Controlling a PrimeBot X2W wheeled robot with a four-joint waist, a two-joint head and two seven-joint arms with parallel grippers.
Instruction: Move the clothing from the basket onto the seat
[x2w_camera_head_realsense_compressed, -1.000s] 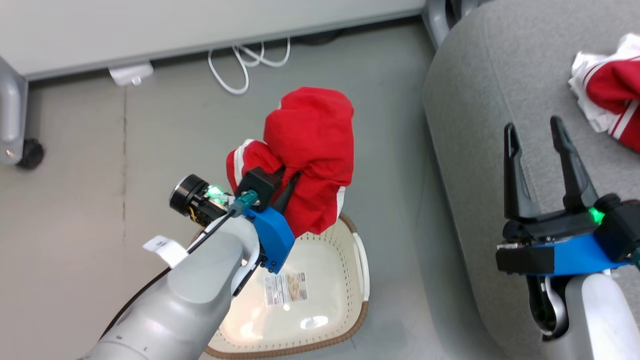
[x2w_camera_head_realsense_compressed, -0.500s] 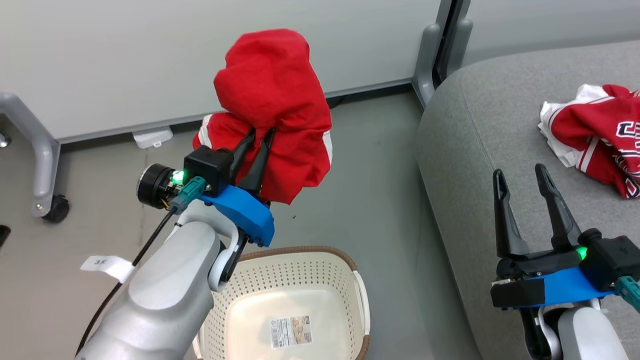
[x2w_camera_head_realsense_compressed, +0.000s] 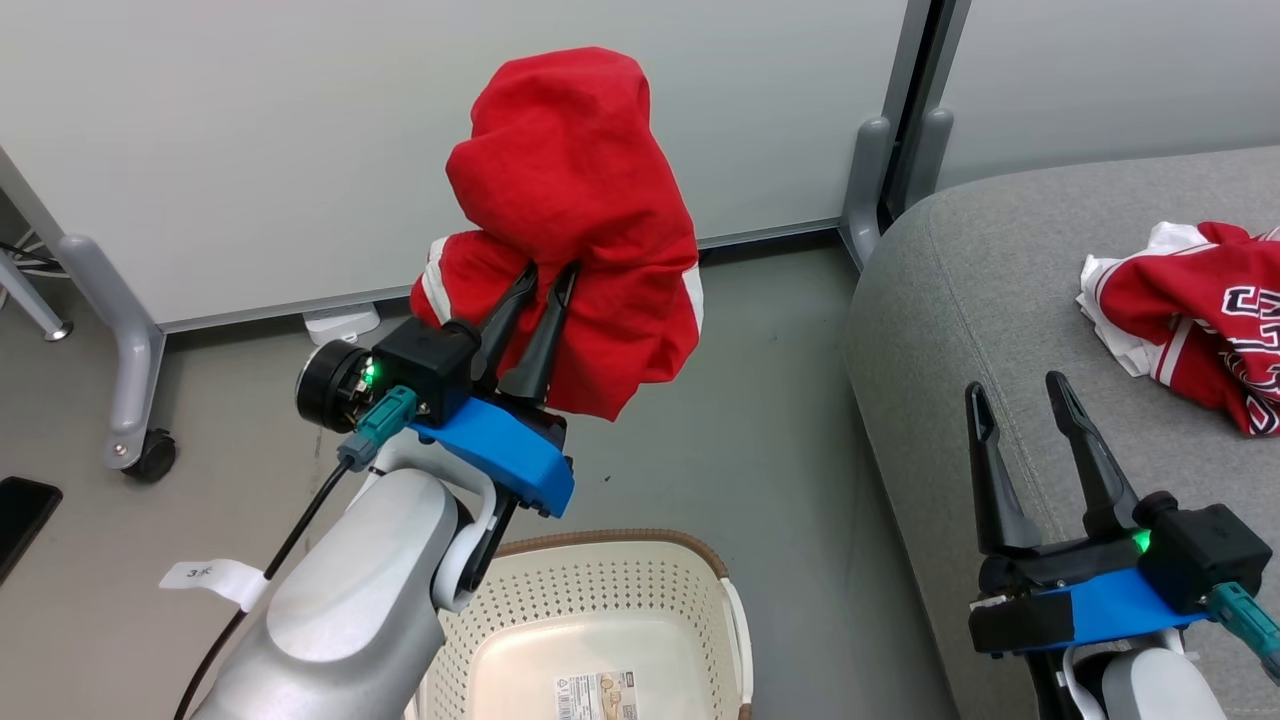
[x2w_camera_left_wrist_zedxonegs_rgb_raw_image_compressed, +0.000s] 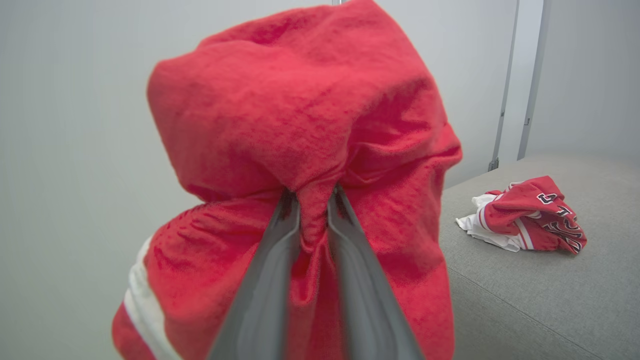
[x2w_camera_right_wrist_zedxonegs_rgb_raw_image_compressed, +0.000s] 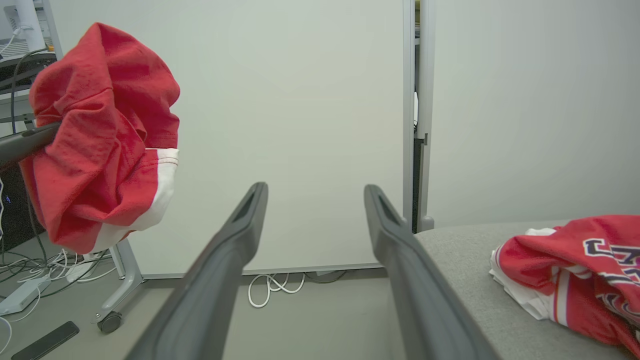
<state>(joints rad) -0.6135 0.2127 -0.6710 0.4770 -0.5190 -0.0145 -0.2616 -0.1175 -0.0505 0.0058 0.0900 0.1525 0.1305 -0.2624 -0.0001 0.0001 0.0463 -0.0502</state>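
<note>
L gripper (x2w_camera_head_realsense_compressed: 548, 272) pinches red garment (x2w_camera_head_realsense_compressed: 575, 190) btwn fingertips, above basket (x2w_camera_head_realsense_compressed: 600, 565).

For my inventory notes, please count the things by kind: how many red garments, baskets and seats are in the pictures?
Red garments: 2 (held garment in the left gripper; lying garment on the seat)
Baskets: 1 (basket on the floor)
Seats: 1
Total: 4
</note>
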